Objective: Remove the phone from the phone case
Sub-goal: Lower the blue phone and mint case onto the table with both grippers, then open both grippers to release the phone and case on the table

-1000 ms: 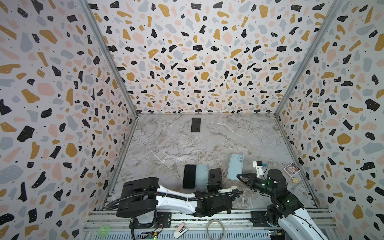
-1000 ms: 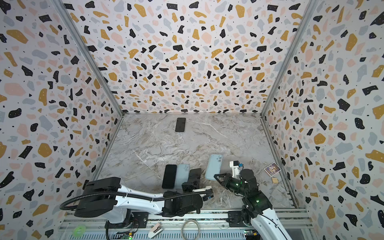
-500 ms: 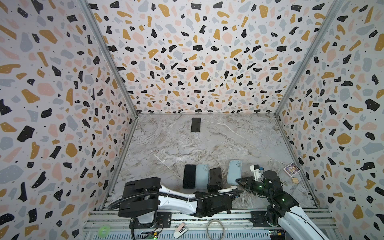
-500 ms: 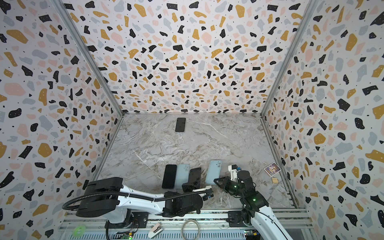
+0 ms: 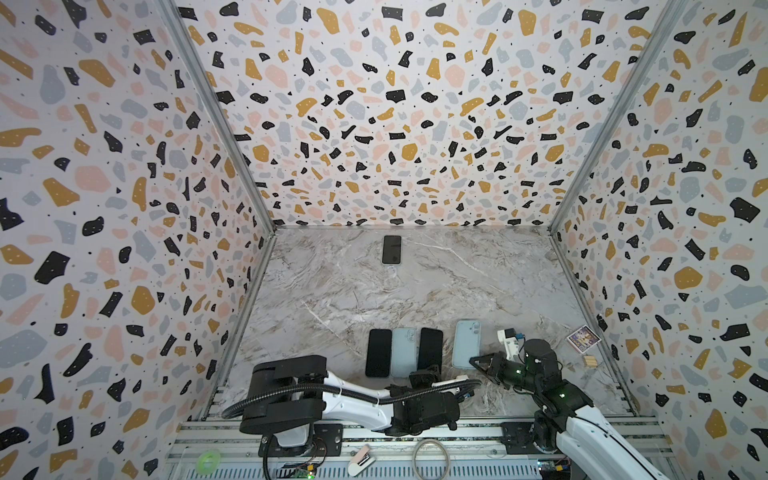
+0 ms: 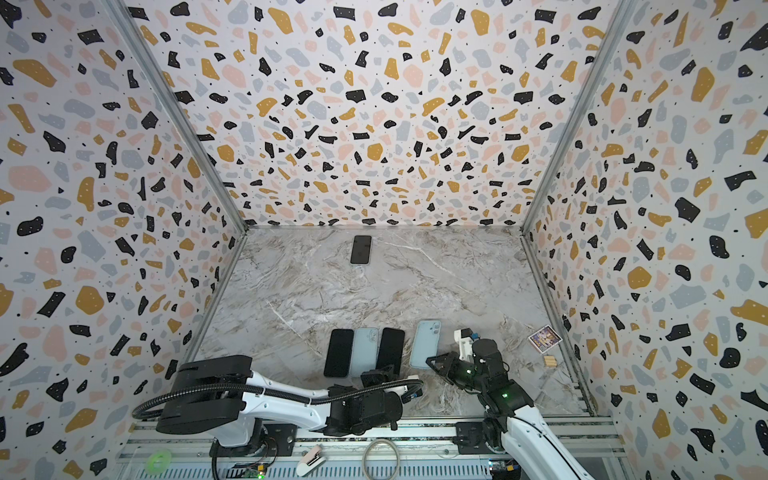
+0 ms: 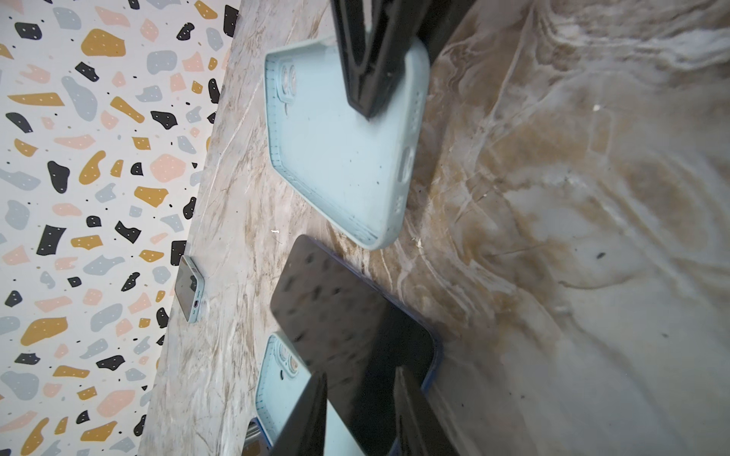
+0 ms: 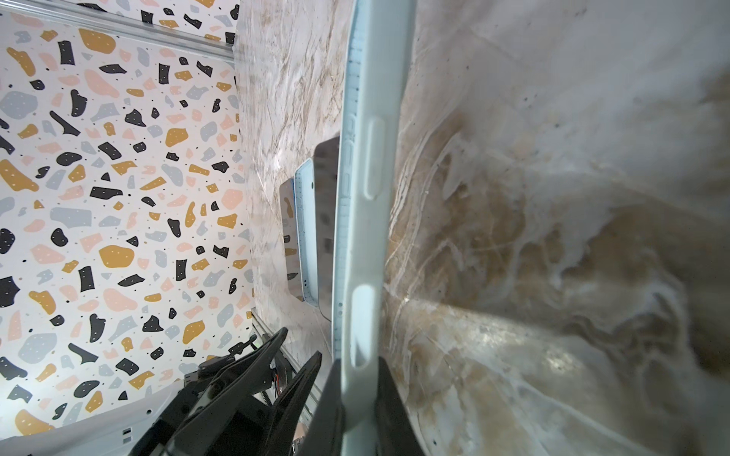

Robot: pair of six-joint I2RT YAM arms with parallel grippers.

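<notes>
Grey-brown marble tabletop (image 5: 415, 291), under both claws. Pale blue rubbery phone case (image 5: 466, 343), empty, near edge pinched in closed right claw (image 8: 357, 365). Black slab phone (image 5: 430, 349), uncased, flat, near end between fingers of slightly parted left claw (image 7: 359, 381).

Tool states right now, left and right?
Left tool: open, astride one end of the black rectangular phone.
Right tool: closed on the edge of the pale blue matte phone case.
</notes>
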